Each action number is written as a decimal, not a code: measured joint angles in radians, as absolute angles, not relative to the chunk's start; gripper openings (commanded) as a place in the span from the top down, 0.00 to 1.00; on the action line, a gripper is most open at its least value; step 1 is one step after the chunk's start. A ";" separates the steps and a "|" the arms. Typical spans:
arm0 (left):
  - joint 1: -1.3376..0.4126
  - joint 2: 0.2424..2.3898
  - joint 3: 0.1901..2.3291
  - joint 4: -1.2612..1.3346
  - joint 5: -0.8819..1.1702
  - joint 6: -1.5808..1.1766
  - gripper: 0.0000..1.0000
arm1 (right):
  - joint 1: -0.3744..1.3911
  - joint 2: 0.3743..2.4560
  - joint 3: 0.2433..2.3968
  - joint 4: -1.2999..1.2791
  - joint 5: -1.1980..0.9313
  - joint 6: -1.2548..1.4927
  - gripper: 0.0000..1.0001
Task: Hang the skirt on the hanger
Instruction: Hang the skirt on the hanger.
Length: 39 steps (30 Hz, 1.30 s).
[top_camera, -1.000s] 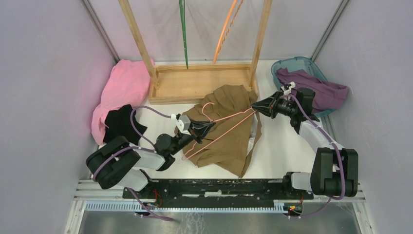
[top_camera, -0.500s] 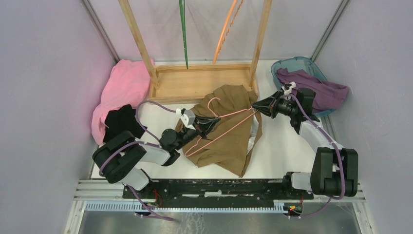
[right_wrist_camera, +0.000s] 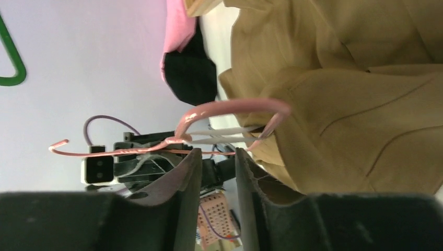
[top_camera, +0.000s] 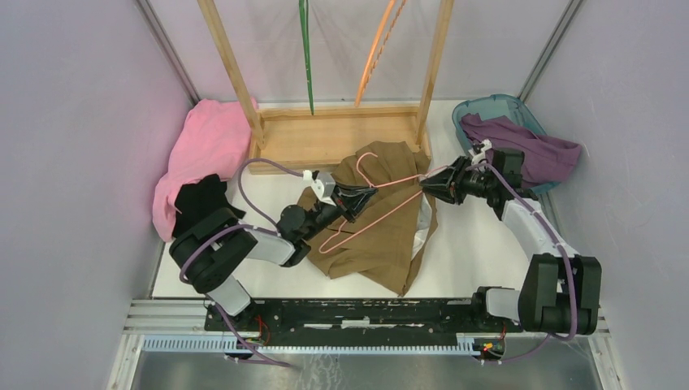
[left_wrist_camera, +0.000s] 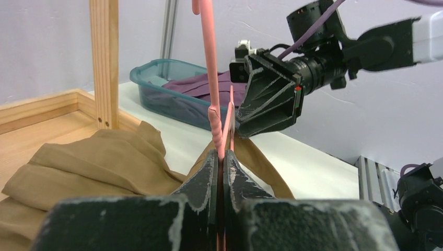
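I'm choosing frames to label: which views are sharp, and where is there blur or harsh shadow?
Top external: even light, soft shadows, everything sharp, though the walls lean outward. Left wrist: the left gripper, shut on the hanger, is soft up close; the bin behind is clearer. Right wrist: the dark right gripper is blurred and the skirt is sharp.
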State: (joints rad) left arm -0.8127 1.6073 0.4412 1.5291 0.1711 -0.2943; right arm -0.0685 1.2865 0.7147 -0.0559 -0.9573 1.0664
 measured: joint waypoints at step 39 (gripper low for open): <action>-0.900 1.685 0.677 1.193 0.368 -0.368 0.97 | 0.502 0.913 0.981 -0.578 -0.121 0.361 0.66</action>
